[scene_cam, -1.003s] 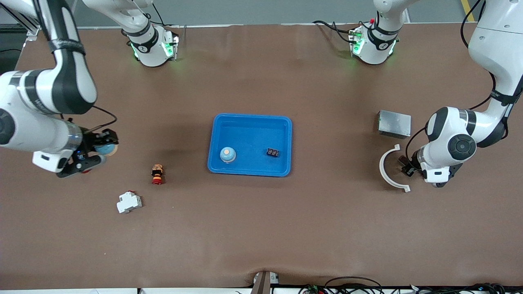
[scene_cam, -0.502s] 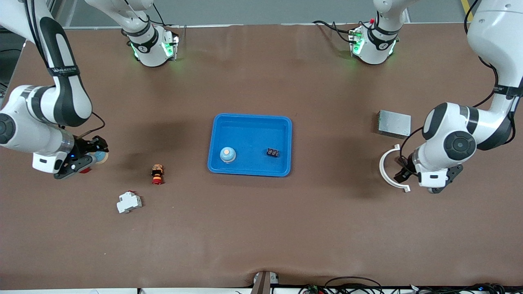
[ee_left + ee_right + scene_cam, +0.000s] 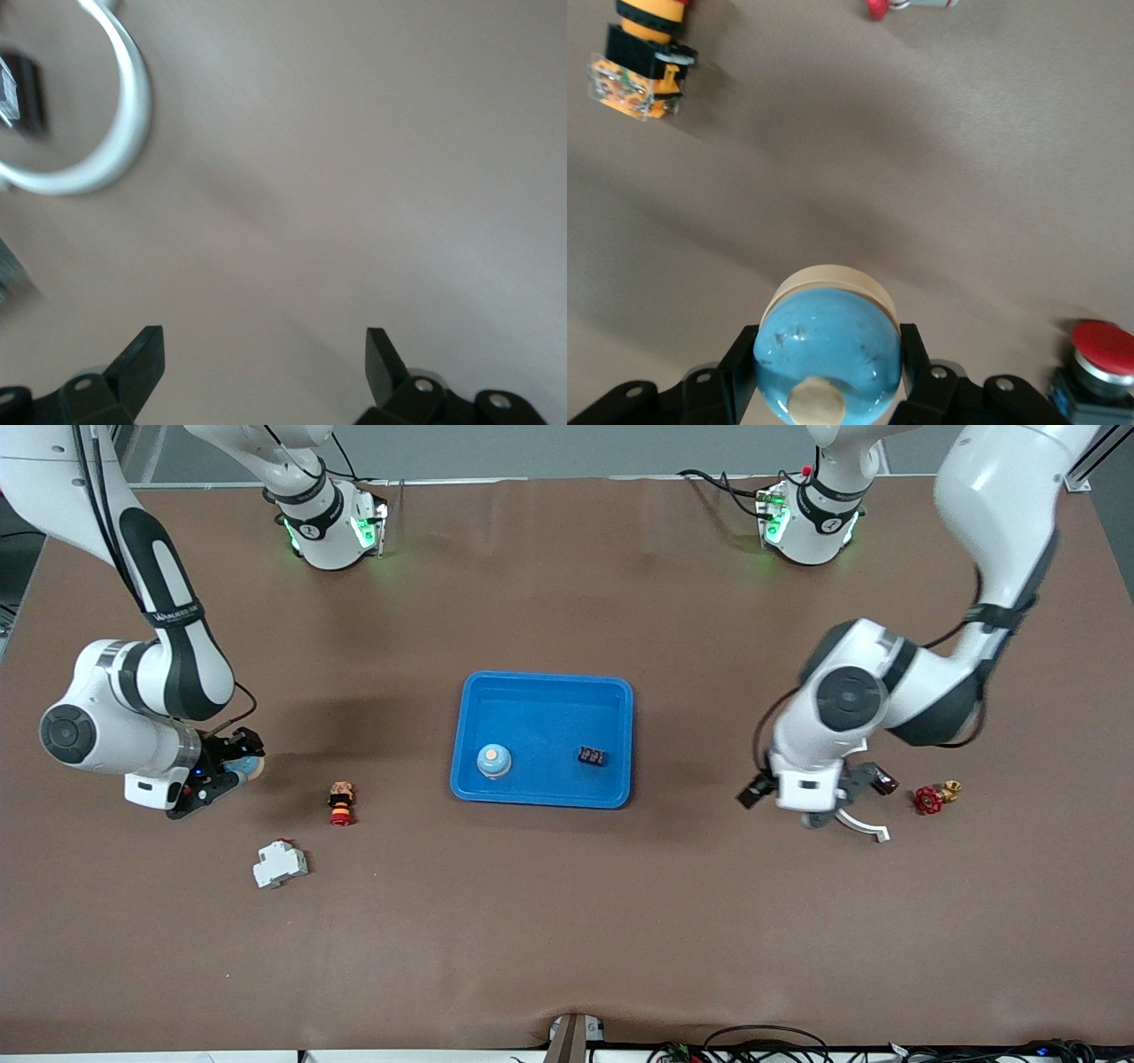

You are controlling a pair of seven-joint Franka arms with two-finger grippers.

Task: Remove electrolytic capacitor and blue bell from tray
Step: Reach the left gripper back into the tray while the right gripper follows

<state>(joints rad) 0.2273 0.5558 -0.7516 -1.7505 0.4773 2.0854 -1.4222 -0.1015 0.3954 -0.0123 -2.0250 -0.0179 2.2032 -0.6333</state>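
The right gripper (image 3: 828, 372) clamps a blue bell (image 3: 827, 351) above the table's right-arm end. The left gripper (image 3: 264, 359), fingers spread and empty, hangs over bare table beside the white ring (image 3: 102, 155). The blue tray (image 3: 542, 682) holds another bell (image 3: 493, 760) and a seven-segment display (image 3: 592, 756).

Brown table (image 3: 567, 921) bearing blue tray (image 3: 541, 795), pushbutton switch (image 3: 340, 802), circuit breaker (image 3: 280, 864), red valve (image 3: 932, 797), white ring segment (image 3: 864, 825).
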